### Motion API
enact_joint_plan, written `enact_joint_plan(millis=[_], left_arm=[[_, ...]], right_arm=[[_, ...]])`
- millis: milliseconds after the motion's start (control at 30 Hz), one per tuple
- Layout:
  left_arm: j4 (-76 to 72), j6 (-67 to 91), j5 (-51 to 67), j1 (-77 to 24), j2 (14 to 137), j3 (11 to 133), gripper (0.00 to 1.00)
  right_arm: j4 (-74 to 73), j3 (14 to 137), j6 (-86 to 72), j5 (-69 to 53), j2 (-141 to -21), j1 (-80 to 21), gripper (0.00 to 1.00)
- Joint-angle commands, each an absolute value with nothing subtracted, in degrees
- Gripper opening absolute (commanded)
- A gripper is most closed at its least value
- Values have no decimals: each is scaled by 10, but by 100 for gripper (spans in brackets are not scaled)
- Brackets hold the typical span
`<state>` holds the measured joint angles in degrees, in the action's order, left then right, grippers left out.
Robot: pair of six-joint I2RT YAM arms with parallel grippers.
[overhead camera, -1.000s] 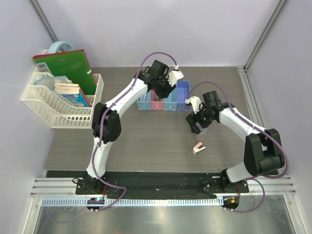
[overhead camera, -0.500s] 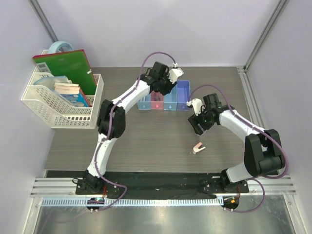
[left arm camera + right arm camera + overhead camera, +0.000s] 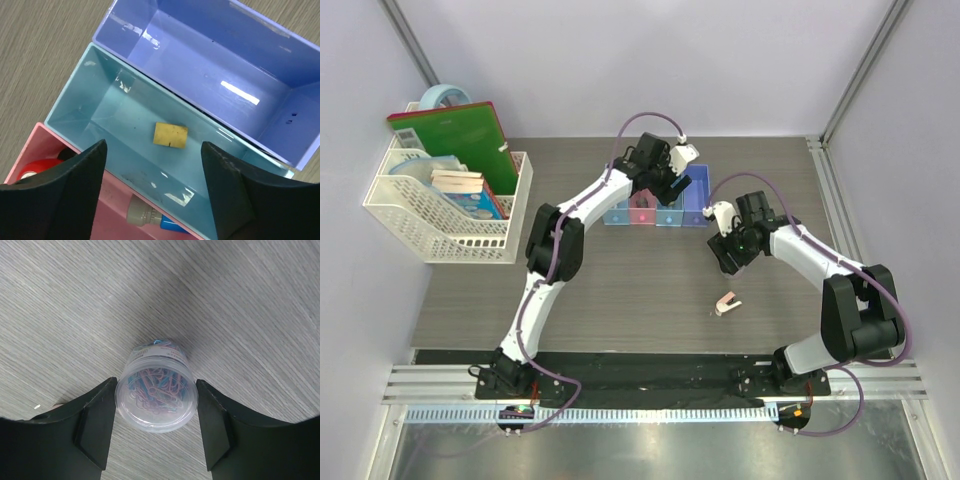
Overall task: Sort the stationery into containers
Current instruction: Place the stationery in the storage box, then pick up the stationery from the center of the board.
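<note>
Four joined bins (image 3: 697, 195) are sitting toward the table's (image 3: 620, 290) far edge, the left gripper (image 3: 665, 182) hovering over them, while the right gripper (image 3: 725, 252) is hanging nearer the right edge and a pink-white clip (image 3: 727, 303) is lying toward the near edge. Left wrist: jaws are standing apart, empty, above a yellow block (image 3: 170, 135) lying in the light blue bin (image 3: 90, 115). Right wrist: jaws are clamping a clear tub (image 3: 156, 390) of paper clips.

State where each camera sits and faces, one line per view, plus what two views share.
Top external: above, behind the bases, facing down on the table; both arms show.
Left wrist: on the left gripper, facing down into the bins; two open fingers show.
Right wrist: on the right gripper, facing the table; fingers clamp the clear tub.
Shared: top and left wrist both show the bins.
</note>
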<state>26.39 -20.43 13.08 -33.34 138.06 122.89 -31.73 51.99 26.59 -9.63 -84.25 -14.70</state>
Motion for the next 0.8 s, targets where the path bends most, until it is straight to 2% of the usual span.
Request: enact_joint_plan(millis=[0, 233, 433, 600, 767], left_arm=[[233, -192, 127, -330, 1362, 1227, 80], [197, -167, 112, -330, 1312, 1175, 81], [171, -146, 58, -330, 1212, 1099, 82], [238, -161, 13, -330, 1120, 1057, 81], [299, -185, 33, -332, 1021, 939, 79]], right_arm=[[-308, 551, 260, -83, -832, -154, 58], [-320, 591, 258, -74, -808, -155, 58], [-322, 657, 262, -52, -807, -155, 58], [-289, 707, 257, -33, -841, -154, 58], [-240, 756, 241, -37, -894, -154, 58]])
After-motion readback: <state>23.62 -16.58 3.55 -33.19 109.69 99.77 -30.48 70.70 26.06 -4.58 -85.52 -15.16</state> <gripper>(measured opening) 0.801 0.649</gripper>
